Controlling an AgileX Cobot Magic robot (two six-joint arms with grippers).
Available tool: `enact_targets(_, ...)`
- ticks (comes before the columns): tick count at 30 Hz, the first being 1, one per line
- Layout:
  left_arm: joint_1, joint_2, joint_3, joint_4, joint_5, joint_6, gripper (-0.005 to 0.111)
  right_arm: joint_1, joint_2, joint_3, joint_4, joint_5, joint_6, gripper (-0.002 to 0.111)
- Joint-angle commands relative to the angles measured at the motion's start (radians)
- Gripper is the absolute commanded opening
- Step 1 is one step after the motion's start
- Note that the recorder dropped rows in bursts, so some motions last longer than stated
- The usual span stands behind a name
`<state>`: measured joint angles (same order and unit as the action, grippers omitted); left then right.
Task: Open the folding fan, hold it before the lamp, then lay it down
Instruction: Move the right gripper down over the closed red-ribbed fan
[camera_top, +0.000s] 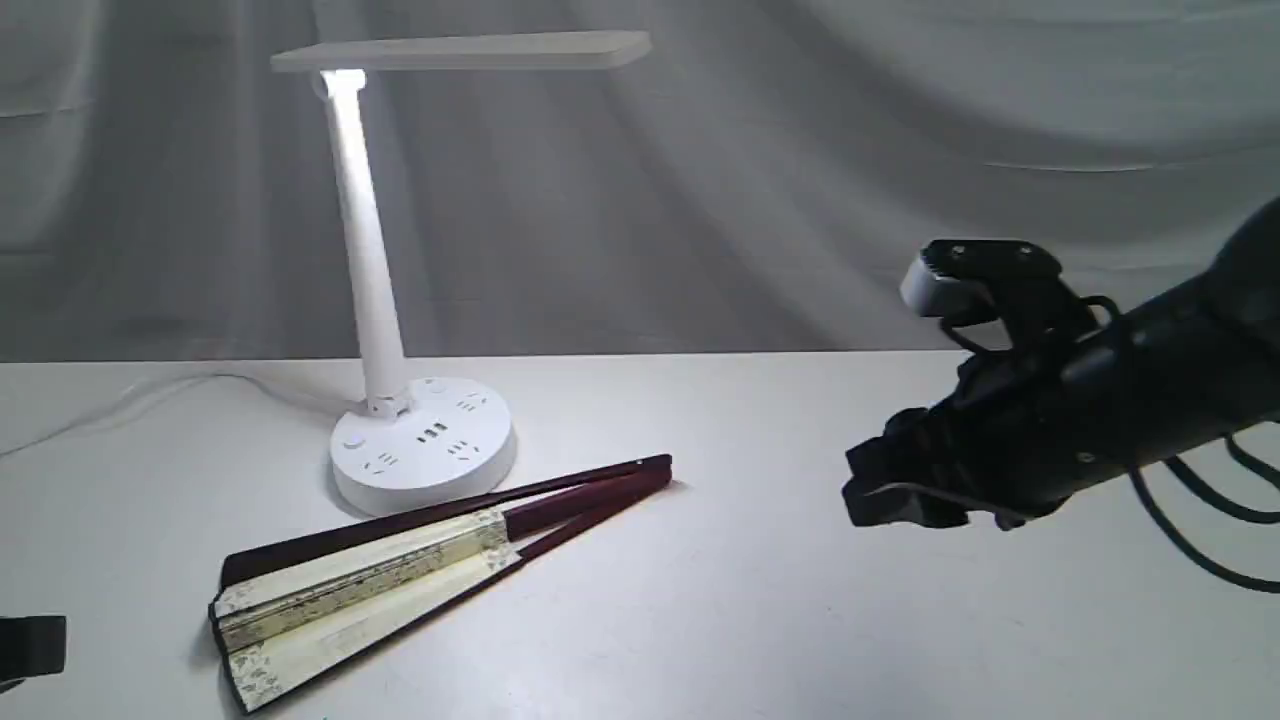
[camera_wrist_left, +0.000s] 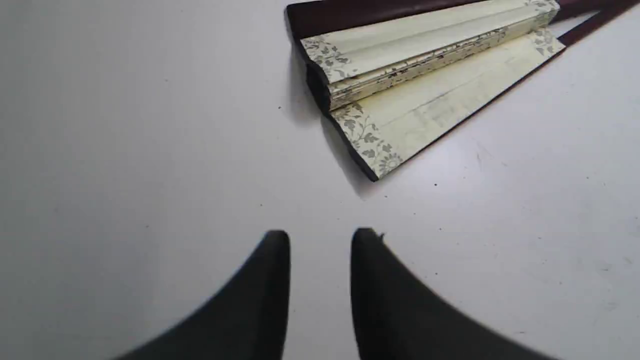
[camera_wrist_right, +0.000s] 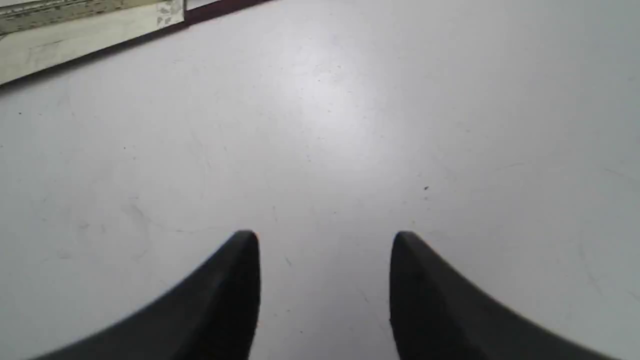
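The folding fan (camera_top: 400, 570) lies on the white table in front of the lamp, only slightly spread, with its cream leaf, speckled border and maroon guards showing. Its wide end (camera_wrist_left: 380, 100) appears in the left wrist view, and a corner of the fan (camera_wrist_right: 75, 35) in the right wrist view. The white lamp (camera_top: 400, 420) stands lit behind it, its flat head (camera_top: 460, 50) overhead. My left gripper (camera_wrist_left: 320, 237) hovers a short way off the fan's wide end, open with a narrow gap and empty. My right gripper (camera_wrist_right: 325, 240) hangs above bare table to the fan's right, open and empty.
A thin white cable (camera_top: 130, 400) runs from the lamp's base off to the left. A grey cloth backdrop (camera_top: 800, 180) hangs behind the table. The right arm's black cables (camera_top: 1200, 500) dangle near the right edge.
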<state>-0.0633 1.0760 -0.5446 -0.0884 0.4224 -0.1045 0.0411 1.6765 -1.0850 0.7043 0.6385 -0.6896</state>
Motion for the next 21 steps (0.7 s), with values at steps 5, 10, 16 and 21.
enact_targets(5,-0.005,0.000,-0.005,-0.005,0.003,0.011,0.022,0.009,0.154,-0.166,-0.005,0.120,0.015,0.041)
enact_targets(10,-0.005,0.000,-0.005,-0.005,0.000,0.009,0.022,0.010,0.255,-0.291,-0.005,0.196,0.015,0.041)
enact_targets(16,-0.005,0.000,-0.005,-0.005,-0.004,0.009,0.022,0.068,0.340,-0.399,-0.027,0.239,0.002,0.041)
enact_targets(21,-0.005,0.000,-0.005,-0.005,-0.004,0.009,0.022,0.154,0.411,-0.495,-0.152,0.245,0.032,0.041)
